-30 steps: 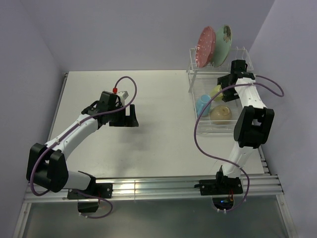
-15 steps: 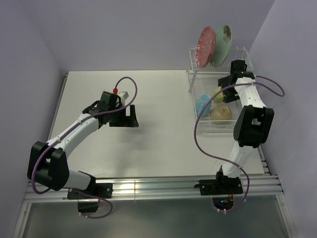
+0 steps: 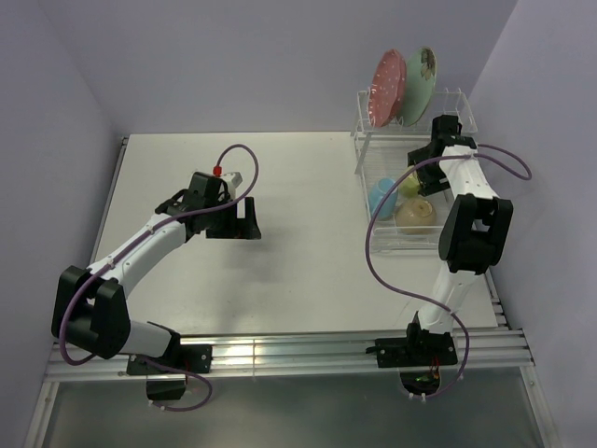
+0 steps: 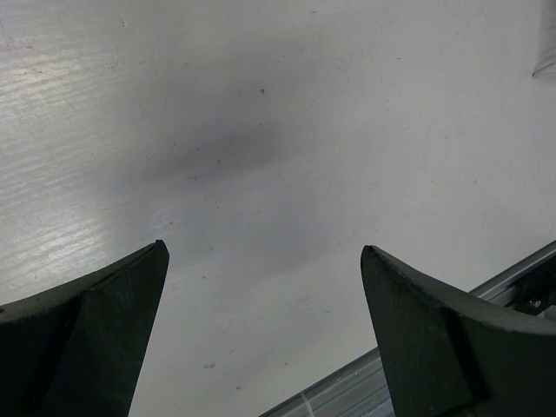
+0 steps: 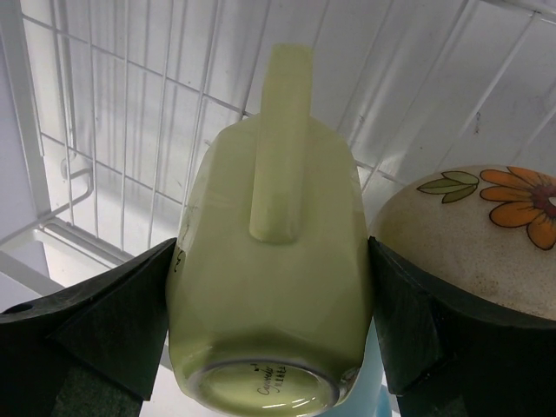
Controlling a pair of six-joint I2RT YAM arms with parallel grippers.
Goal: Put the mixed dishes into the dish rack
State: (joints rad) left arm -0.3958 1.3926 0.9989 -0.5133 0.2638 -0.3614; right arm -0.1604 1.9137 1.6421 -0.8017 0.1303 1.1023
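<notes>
Right jaws gripping pale yellow-green mug (image 5: 269,295) inside dish rack (image 5: 29,130), touching flowered cream bowl (image 5: 469,234), left jaws hanging open over surface (image 4: 304,130)

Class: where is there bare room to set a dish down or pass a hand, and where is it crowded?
Free: the table between the left gripper and the dish rack, forward to the near rail. Crowded: the rack's basket, with blue mug, cream bowl and the right gripper around the pale yellow-green mug; pink plate and green plate stand above.
</notes>
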